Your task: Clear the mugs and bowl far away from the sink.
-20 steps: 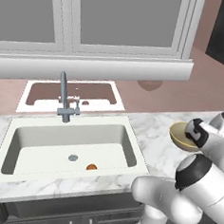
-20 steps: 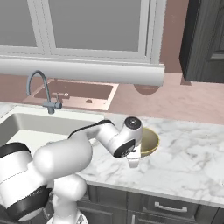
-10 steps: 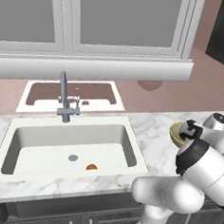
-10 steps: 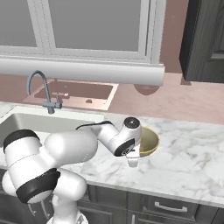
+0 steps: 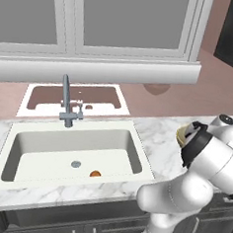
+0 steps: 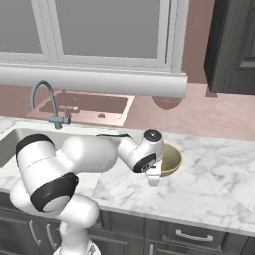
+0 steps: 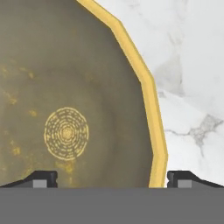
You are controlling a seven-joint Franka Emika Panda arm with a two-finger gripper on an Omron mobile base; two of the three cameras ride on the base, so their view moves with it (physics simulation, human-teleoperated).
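The tan-yellow bowl (image 6: 172,157) sits on the marble counter to the right of the sink (image 5: 37,147). My gripper (image 6: 154,175) hangs open over the bowl's near rim. In the hand view the gripper (image 7: 111,177) straddles that yellow rim: one fingertip is over the bowl's inside (image 7: 65,131), the other over the marble outside it. Nothing is gripped. From the left base view my arm covers most of the bowl (image 5: 181,137). The mugs are out of view.
A small orange thing (image 5: 95,174) lies in the sink near the drain (image 5: 75,163). The grey gooseneck faucet (image 5: 65,97) stands behind the basin. Open marble counter (image 6: 219,179) stretches to the right of the bowl. A window ledge runs above the back wall.
My arm's elbow and forearm have swung to a new pose while the hand stayed at the bowl's near rim. The bowl has not moved and the jaws stayed open.
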